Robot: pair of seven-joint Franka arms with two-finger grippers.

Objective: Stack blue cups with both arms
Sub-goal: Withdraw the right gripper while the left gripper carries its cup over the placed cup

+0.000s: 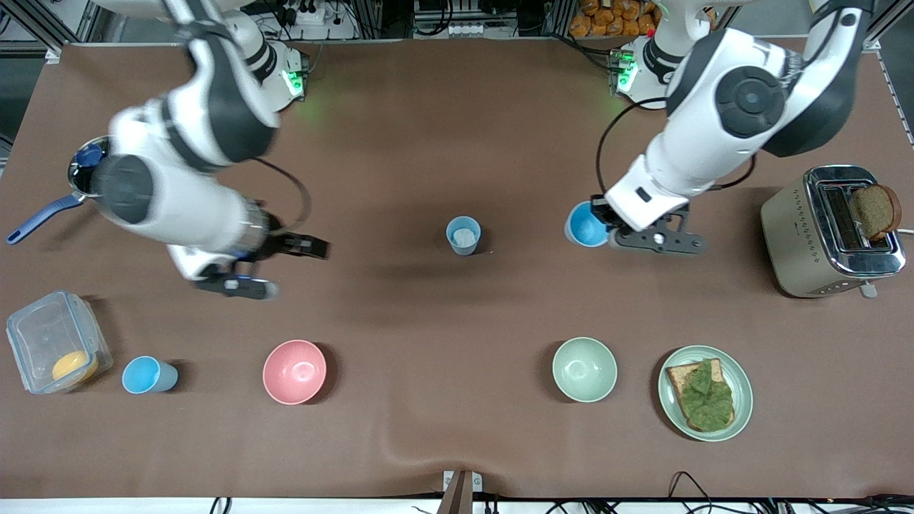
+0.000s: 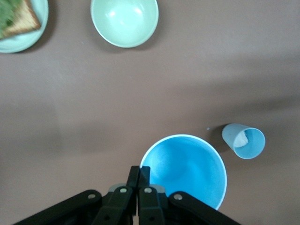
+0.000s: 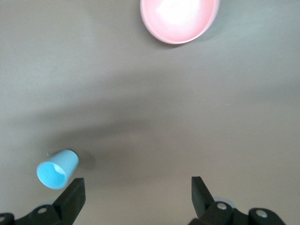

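Observation:
My left gripper (image 1: 598,227) is shut on the rim of a bright sky-blue cup (image 1: 585,227) and holds it over the table, toward the left arm's end from the pale grey-blue cup (image 1: 464,235). In the left wrist view the jaws (image 2: 139,171) pinch the held cup's (image 2: 187,168) rim, and the pale cup (image 2: 243,141) stands apart. A second sky-blue cup (image 1: 146,375) stands beside the clear box. My right gripper (image 1: 284,268) is open and empty over bare table. The right wrist view shows its spread jaws (image 3: 137,188) and the pale cup.
A pink bowl (image 1: 294,371) and a pale green bowl (image 1: 584,369) sit near the front camera. A plate with toast and lettuce (image 1: 739,421), a toaster (image 1: 807,235), a clear box (image 1: 43,335) and a blue-handled pot (image 1: 43,214) stand toward the table's ends.

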